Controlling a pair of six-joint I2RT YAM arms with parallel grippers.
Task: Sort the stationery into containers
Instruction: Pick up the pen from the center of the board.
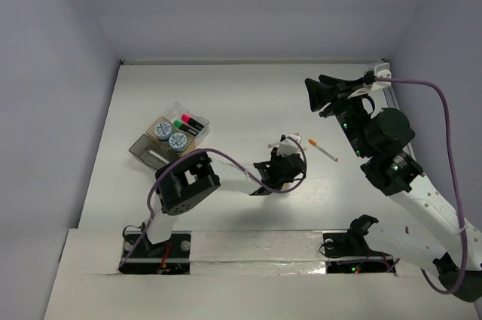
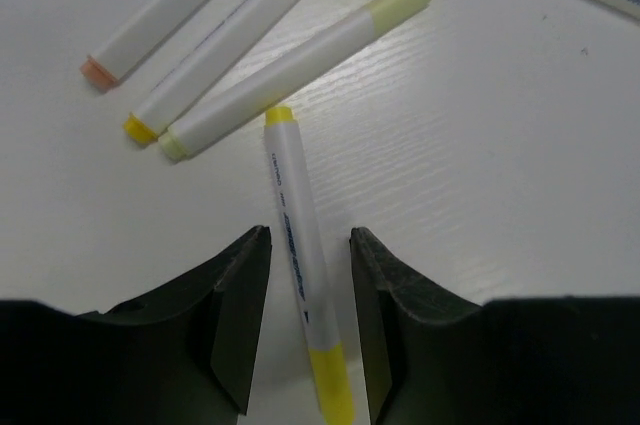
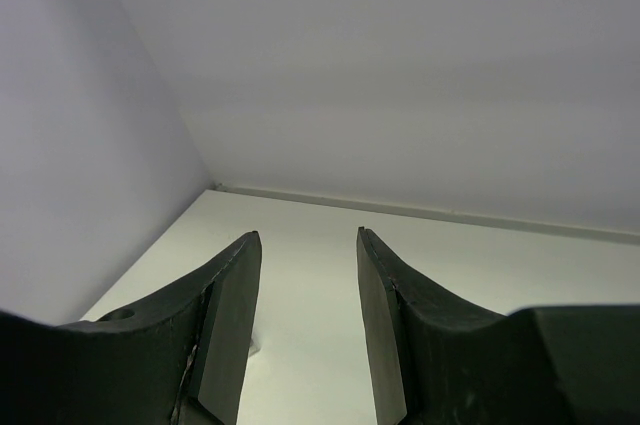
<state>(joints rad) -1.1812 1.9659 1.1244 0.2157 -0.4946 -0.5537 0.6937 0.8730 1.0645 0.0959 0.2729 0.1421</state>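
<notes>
The left gripper (image 2: pixel 308 235) is seen partly open, its jaws set either side of a white pen with yellow ends (image 2: pixel 290 205). A gap is left on each side, so the pen is straddled, not clamped. Just beyond the fingertips three more white pens are laid side by side: peach-tipped (image 2: pixel 170 10), yellow-tipped (image 2: pixel 235 45) and pale green (image 2: pixel 300 60). The joined trays (image 1: pixel 141 150) are found well off to this gripper's left. The right gripper (image 3: pixel 308 235) is held raised, with its jaws parted and nothing between them.
</notes>
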